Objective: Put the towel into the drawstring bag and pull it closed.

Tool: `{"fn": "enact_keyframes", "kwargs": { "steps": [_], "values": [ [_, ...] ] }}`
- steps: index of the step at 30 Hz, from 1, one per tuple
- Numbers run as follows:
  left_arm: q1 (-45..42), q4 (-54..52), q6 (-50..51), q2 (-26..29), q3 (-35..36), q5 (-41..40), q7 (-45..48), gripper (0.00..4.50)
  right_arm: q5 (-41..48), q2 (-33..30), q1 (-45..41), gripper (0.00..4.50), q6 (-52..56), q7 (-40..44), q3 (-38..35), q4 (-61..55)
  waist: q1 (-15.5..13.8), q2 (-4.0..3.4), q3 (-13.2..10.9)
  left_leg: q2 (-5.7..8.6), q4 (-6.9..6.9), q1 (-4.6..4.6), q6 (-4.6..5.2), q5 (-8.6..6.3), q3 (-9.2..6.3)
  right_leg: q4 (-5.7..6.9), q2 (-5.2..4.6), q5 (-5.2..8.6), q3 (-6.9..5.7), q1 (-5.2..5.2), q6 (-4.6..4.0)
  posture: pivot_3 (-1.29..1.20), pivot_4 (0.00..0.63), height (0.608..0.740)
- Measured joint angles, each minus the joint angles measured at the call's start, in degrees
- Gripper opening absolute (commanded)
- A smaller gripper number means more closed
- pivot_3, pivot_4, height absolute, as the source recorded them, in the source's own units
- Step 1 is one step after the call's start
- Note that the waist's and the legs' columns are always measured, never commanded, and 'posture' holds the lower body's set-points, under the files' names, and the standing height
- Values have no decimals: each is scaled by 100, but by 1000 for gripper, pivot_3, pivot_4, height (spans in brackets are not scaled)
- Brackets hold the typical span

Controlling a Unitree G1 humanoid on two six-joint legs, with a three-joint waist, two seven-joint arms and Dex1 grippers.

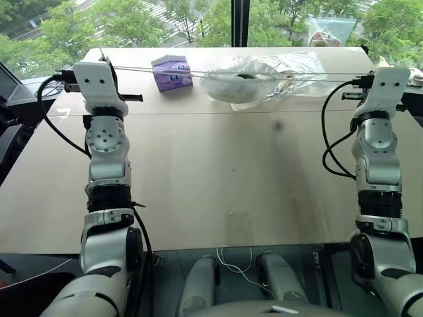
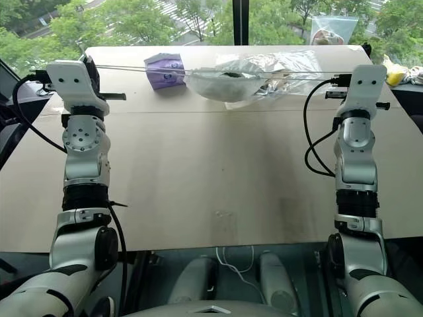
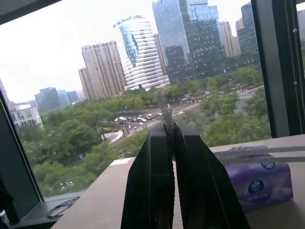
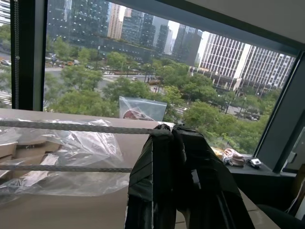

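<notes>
white drawstring bag hangs midway between both clamped jaws.

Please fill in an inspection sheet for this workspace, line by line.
Surface: pale wooden table, bare in the near half.
Job's things: drawstring bag hangs mid-air between the arms, its cords pulled taut to both sides; something dark-green shows inside, towel not clearly made out.
Clutter: purple tissue pack, clear plastic bag, zip bag.
Grippers: left gripper and right gripper shut on cords.
Cables: black leads along both forearms.
Surroundings: window, trees, towers.
</notes>
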State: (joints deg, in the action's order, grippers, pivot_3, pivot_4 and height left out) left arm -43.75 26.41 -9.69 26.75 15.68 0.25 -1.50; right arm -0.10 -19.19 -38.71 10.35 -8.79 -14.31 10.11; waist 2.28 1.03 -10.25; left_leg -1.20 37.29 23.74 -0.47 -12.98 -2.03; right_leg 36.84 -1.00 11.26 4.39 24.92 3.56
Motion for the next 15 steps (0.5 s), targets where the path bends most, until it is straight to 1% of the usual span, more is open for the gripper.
{"fn": "enact_keyframes", "kwargs": {
  "steps": [4,7,9,11,15],
  "values": [
    [-403,784,-358,106,-27,-40,9,84,270,1,-10,0,80,-248,-316,19,1,1,0,0,0,1,0,0,0,-2,0,0,-1,0,0,0,150,740],
    [-569,1175,-569,125,-34,-42,-32,84,458,38,-40,0,224,-526,-561,50,11,1,0,0,-2,1,0,0,-1,-2,0,0,-1,0,0,0,150,740],
    [-592,1402,-615,118,-25,-78,-116,84,655,188,-66,0,394,-844,-823,52,30,0,0,-1,-5,-2,0,0,0,-1,1,0,0,1,-1,0,150,740],
    [-594,1649,-613,53,107,-291,-315,84,929,418,-71,0,610,-1258,-1148,55,32,0,0,-4,-6,-2,0,0,-2,2,2,0,-1,2,-1,0,150,740],
    [-585,1917,-614,29,278,-492,-753,84,1232,581,-72,0,831,-1725,-1323,73,19,0,0,-1,-4,1,0,0,0,2,0,-1,0,3,0,0,150,740]
  ]
}}
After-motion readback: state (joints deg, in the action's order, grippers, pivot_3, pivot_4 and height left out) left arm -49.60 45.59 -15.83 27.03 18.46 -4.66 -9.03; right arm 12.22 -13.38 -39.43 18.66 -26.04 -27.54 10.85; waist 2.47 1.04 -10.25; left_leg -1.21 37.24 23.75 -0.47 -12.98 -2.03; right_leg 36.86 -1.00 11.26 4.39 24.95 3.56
